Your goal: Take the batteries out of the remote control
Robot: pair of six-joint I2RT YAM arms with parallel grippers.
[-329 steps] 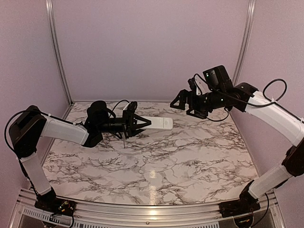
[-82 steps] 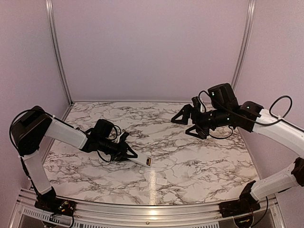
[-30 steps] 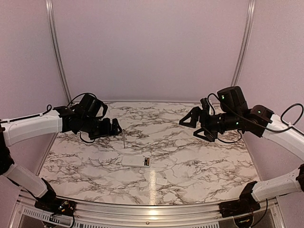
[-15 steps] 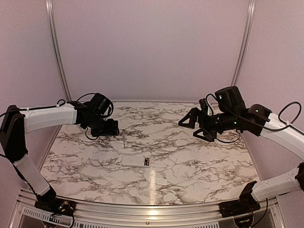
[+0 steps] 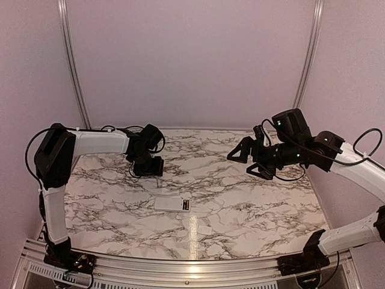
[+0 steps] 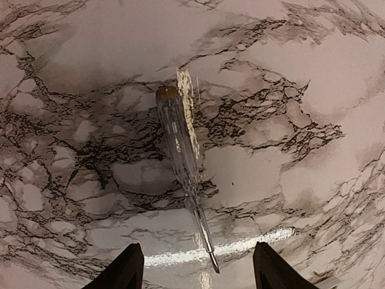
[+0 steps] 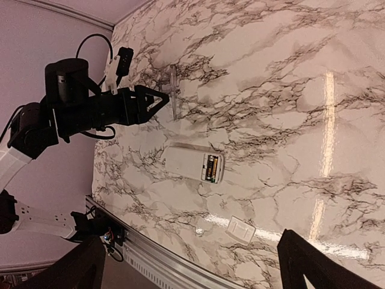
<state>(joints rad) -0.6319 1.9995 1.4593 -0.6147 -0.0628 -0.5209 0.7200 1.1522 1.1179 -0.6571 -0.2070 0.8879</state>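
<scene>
The white remote control [image 5: 171,203] lies flat at the front middle of the table, touched by neither gripper. Its open recess shows the batteries [image 7: 212,168], dark with orange ends; the remote [image 7: 191,163] also shows in the right wrist view. My left gripper [image 5: 150,170] is open and points down over the slim grey pointed tool [image 6: 182,158], its fingers [image 6: 125,272] on either side of the tool's tip and apart from it. My right gripper [image 5: 244,161] is open and empty, held in the air at the right.
The small white cover piece [image 5: 205,230] lies on the marble table [image 5: 252,205] near the front edge, right of the remote; it also shows in the right wrist view [image 7: 240,229]. Pink walls close the back and both sides.
The left arm set the remote down and let go of it earlier. Over the last second my left gripper moved right, over the tool. The right arm has hardly moved.
</scene>
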